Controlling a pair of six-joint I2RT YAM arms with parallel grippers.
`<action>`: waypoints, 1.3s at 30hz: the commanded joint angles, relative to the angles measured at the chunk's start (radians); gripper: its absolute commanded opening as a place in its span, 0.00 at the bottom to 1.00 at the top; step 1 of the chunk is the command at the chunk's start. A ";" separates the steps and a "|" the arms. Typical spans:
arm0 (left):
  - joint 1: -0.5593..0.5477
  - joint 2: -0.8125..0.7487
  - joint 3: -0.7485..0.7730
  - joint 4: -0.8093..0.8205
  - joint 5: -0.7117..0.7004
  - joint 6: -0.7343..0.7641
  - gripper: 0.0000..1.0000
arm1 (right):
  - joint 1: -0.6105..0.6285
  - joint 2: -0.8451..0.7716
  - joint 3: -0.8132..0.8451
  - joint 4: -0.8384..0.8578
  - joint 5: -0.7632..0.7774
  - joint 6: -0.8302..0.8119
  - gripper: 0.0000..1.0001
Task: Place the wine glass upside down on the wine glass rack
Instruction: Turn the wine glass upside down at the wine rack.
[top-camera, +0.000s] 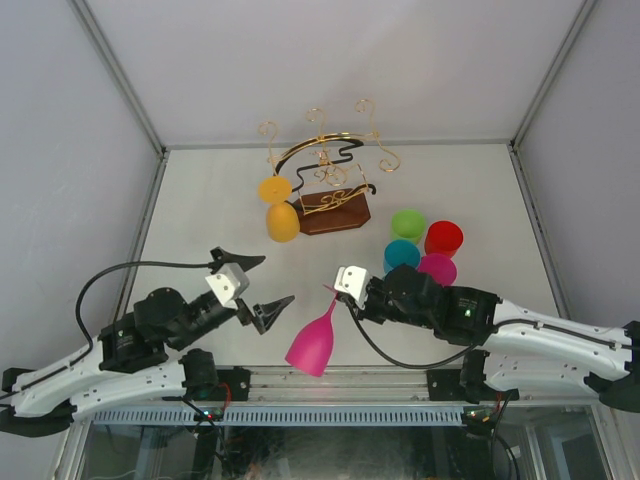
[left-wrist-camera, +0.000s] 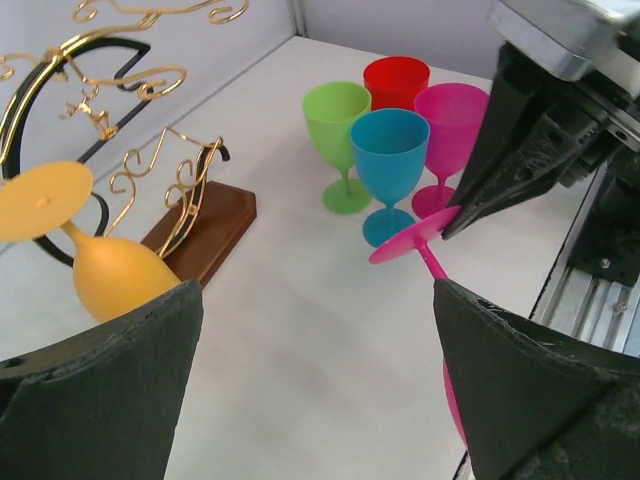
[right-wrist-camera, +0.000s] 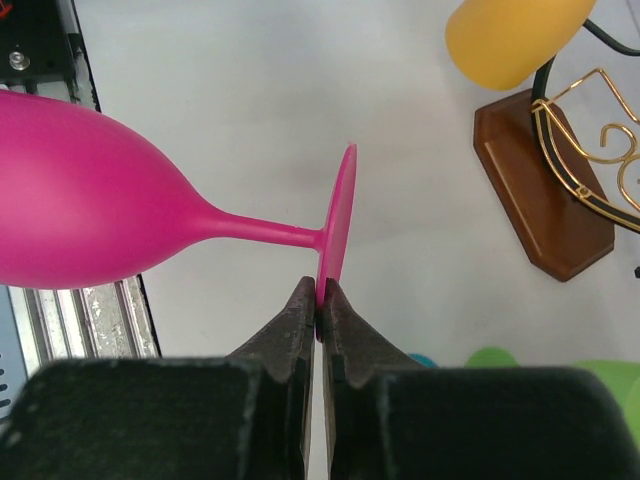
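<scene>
Right tool (right-wrist-camera: 318, 298) pinching pink wine glass (top-camera: 311, 344) by foot rim, lower centre | left tool (top-camera: 274, 281) spread, empty | wine glass rack (top-camera: 327, 170) upper centre | your glass looks light, stiff, slick: rim hold may pivot, stem surer

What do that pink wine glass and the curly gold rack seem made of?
The pink wine glass, pinched by its foot in the right tool, looks like frosted plastic: opaque, evenly coloured, matte, though frosted glass is possible. The wine glass rack looks like gold-finished metal wire, thin and shiny, on a smooth brown base, probably wood.
</scene>
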 joint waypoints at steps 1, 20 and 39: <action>-0.004 -0.001 0.000 0.006 -0.090 -0.156 1.00 | 0.011 -0.038 0.002 0.027 0.050 0.007 0.00; -0.004 -0.014 -0.024 0.066 -0.093 -0.319 1.00 | 0.035 -0.131 -0.024 0.377 0.186 -0.401 0.00; -0.004 0.278 0.082 0.224 -0.085 -0.391 0.89 | 0.097 -0.105 -0.052 0.457 0.147 -0.582 0.00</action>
